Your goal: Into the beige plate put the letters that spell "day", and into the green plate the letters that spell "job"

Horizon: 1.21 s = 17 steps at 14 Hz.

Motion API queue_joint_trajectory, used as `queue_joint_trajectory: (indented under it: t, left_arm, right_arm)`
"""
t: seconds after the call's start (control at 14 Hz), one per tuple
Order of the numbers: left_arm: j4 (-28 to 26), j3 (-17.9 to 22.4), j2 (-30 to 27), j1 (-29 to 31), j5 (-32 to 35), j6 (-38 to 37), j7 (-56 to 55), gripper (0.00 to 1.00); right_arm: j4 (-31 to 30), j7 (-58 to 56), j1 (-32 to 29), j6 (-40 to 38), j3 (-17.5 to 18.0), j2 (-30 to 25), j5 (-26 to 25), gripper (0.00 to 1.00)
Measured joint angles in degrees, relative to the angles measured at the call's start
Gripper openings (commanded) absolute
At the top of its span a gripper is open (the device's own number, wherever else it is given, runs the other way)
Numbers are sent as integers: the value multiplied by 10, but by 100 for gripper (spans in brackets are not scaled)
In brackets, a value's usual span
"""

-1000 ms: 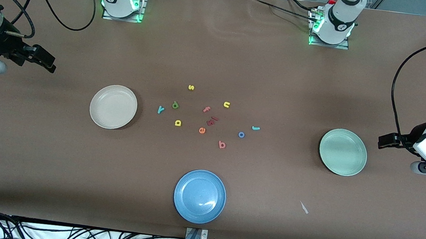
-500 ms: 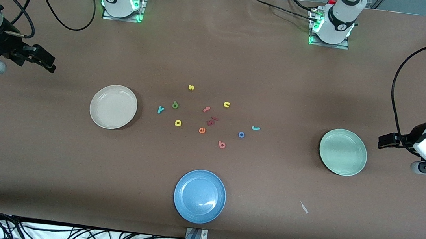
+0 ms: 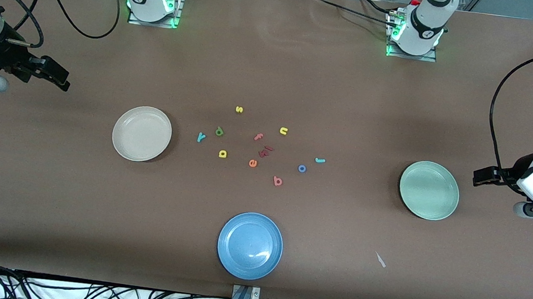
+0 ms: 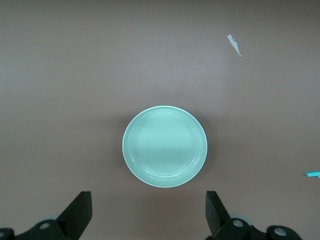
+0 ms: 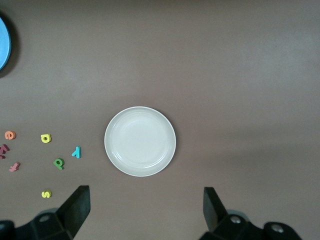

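Observation:
The beige plate (image 3: pixel 142 133) (image 5: pixel 140 141) lies empty toward the right arm's end. The green plate (image 3: pixel 429 190) (image 4: pixel 165 146) lies empty toward the left arm's end. Between them lie the foam letters: green "d" (image 3: pixel 219 131) (image 5: pixel 59 163), yellow "a" (image 3: pixel 222 153) (image 5: pixel 46 138), teal "y" (image 3: pixel 201 136) (image 5: pixel 76 152), teal "j" (image 3: pixel 320 160) (image 4: pixel 312 174), blue "o" (image 3: pixel 302 168), pinkish-red "b" (image 3: pixel 277 181). My right gripper (image 3: pixel 63 79) (image 5: pixel 146 207) hangs open and empty above the table beside the beige plate. My left gripper (image 3: pixel 477 176) (image 4: pixel 148 210) hangs open and empty beside the green plate.
A blue plate (image 3: pixel 250 245) lies nearest the front camera. Among the letters are a yellow "s" (image 3: pixel 239 109), yellow "n" (image 3: pixel 283 131), salmon "f" (image 3: pixel 259 137), orange "e" (image 3: pixel 252 163) and dark red pieces (image 3: pixel 266 151). A paper scrap (image 3: pixel 380 259) lies on the brown table.

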Motion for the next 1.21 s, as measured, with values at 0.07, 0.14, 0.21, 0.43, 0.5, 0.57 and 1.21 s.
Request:
queue_joint_trajectory:
  t: [0.07,0.14,0.21,0.43,0.5,0.57,1.21]
  left_arm:
    - [0,0,0,0,0,0,0,100]
    - [0,0,0,0,0,0,0,100]
    - [0,0,0,0,0,0,0,100]
    - [0,0,0,0,0,0,0,100]
    - [0,0,0,0,0,0,0,100]
    - [0,0,0,0,0,0,0,100]
    - [-4,-5,40,-81,-28,1,-117,99]
  right_arm:
    - [0,0,0,0,0,0,0,100]
    - [0,0,0,0,0,0,0,100]
    - [0,0,0,0,0,0,0,100]
    - [0,0,0,0,0,0,0,100]
    - [0,0,0,0,0,0,0,100]
    - [0,0,0,0,0,0,0,100]
    - [0,0,0,0,0,0,0,100]
